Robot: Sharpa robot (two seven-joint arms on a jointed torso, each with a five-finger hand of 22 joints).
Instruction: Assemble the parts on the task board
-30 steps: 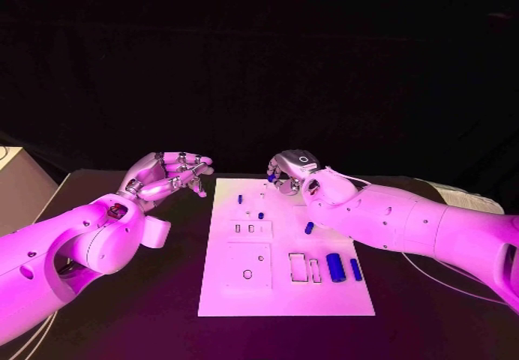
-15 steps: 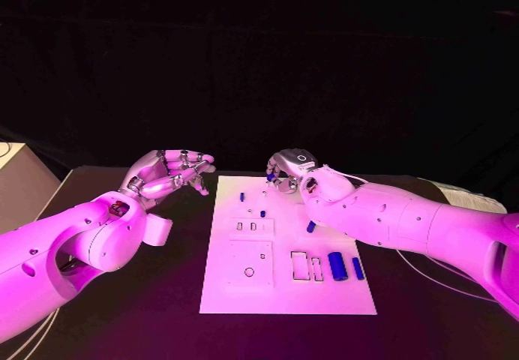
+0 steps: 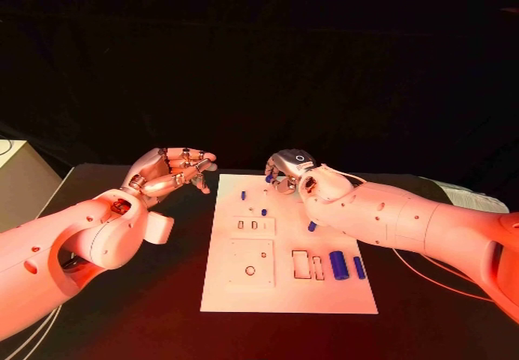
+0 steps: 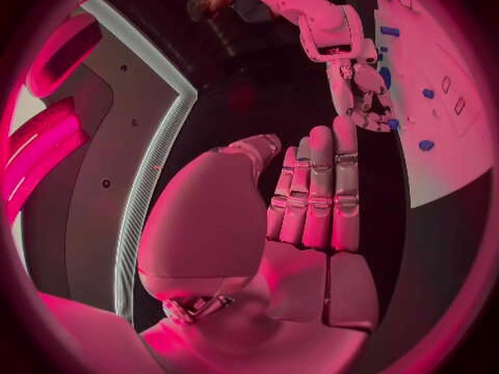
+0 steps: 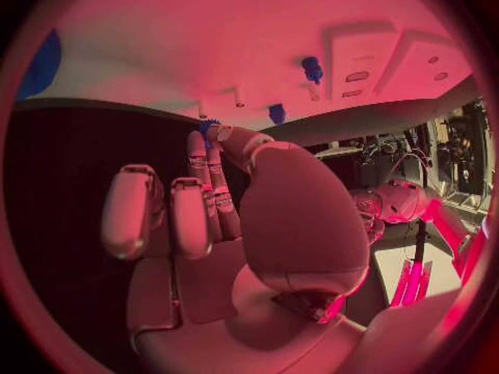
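Right robot hand (image 3: 286, 174) pinches a blue part (image 5: 207, 127) above the task board (image 3: 286, 292); left robot hand (image 3: 170, 173) curled, holding nothing.

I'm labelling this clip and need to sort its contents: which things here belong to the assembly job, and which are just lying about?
Job:
- board
- blue parts lying on it
- small blue part, pinched by the right hand
- left hand, holding nothing, beside the board

Lying about:
- pale box at the table's left edge
- cable under the right arm
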